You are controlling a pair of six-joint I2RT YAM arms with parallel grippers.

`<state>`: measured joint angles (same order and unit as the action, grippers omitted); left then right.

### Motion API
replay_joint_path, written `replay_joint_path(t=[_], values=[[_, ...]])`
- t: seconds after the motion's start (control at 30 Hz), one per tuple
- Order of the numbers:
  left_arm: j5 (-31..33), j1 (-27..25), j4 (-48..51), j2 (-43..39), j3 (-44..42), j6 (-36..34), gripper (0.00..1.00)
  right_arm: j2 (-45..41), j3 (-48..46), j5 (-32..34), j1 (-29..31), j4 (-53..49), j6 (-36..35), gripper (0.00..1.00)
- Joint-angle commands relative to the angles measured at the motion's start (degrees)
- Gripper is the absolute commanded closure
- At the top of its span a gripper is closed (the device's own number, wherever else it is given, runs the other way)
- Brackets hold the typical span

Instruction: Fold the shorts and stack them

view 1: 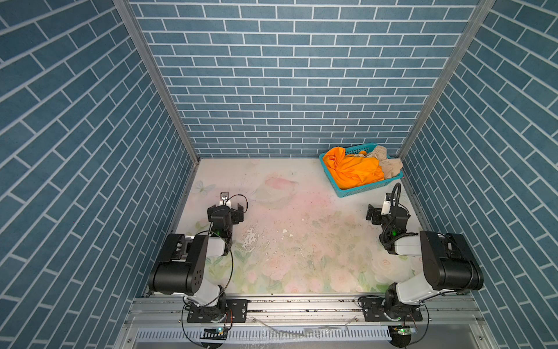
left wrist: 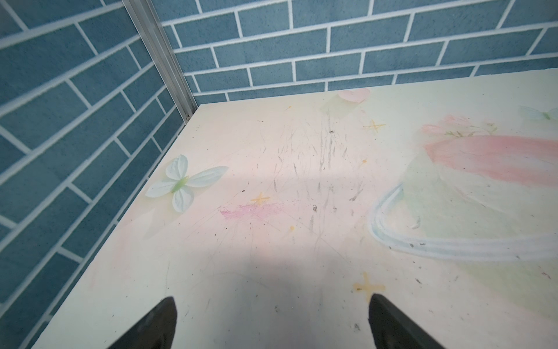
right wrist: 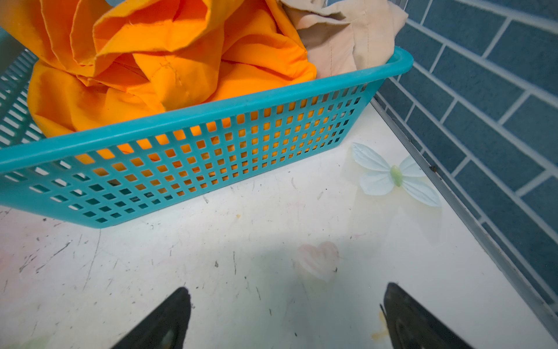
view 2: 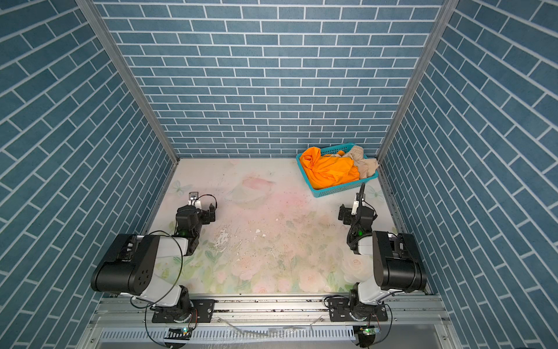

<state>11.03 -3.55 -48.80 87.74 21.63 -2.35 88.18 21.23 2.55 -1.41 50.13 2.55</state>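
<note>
– Two grippers over the table (left wrist: 271,235): left gripper (left wrist: 272,298) and right gripper (right wrist: 288,288), both spread wide.
– And the shorts?
– Two pairs, orange shorts (right wrist: 181,60) and beige shorts (right wrist: 347,39), bunched in one teal basket (right wrist: 211,157) just ahead of the right gripper, its mesh wall standing between; well apart from the left one.

I find the middle of the table (view 1: 287,235) open for passage. The teal basket (view 1: 367,187) occupies the far right corner; its perforated wall stands just ahead of my right gripper (right wrist: 288,288). The brick walls (view 1: 271,90) close three sides.
</note>
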Motion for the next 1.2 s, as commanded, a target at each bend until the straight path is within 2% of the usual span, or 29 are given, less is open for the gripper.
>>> replay_joint_path(t=[0.0,0.27,0.37,0.43,0.53,0.63,0.73,0.8,0.9,1.03,1.17], values=[[-0.1,0.3,-1.3,-0.2,0.2,-0.6,0.0,0.2,1.0,0.0,-0.1,0.0,-0.4,0.01],[1.4,0.2,-1.0,-0.6,0.3,-0.2,0.0,-0.2,1.3,-0.2,-0.5,-0.5,-0.1,0.01],[3.2,0.2,4.8,-4.0,1.7,0.6,0.0,-2.9,1.4,1.8,-0.4,-2.8,0.6,0.01],[3.1,0.1,11.8,-9.1,3.3,0.4,0.0,-7.1,1.3,2.5,-0.5,-6.2,0.7,0.01],[3.1,-0.2,24.1,-17.9,6.5,3.6,0.0,-16.9,3.7,3.5,-0.5,-20.0,3.3,0.01],[-1.5,-0.5,35.0,-25.7,10.8,8.8,0.0,-24.6,9.7,1.8,-0.4,-37.1,4.8,0.02],[-6.2,-1.2,45.5,-29.1,17.1,13.1,0.0,-26.2,17.5,-0.6,-0.4,-46.8,5.1,0.01],[-8.7,-1.9,52.4,-29.1,21.6,14.7,0.0,-23.1,23.9,-2.6,-0.4,-50.3,5.0,0.01],[-12.1,-3.2,60.1,-27.9,26.5,17.0,0.0,-12.4,36.7,-7.0,-0.4,-55.4,3.3,0.01],[-15.1,-6.4,65.9,-26.9,29.7,17.2,0.0,2.6,52.0,-11.1,-0.5,-59.1,3.5,0.03],[-16.0,-7.9,70.9,-26.4,31.6,18.1,0.0,12.9,61.5,-14.7,-0.4,-61.0,4.4,0.03]])
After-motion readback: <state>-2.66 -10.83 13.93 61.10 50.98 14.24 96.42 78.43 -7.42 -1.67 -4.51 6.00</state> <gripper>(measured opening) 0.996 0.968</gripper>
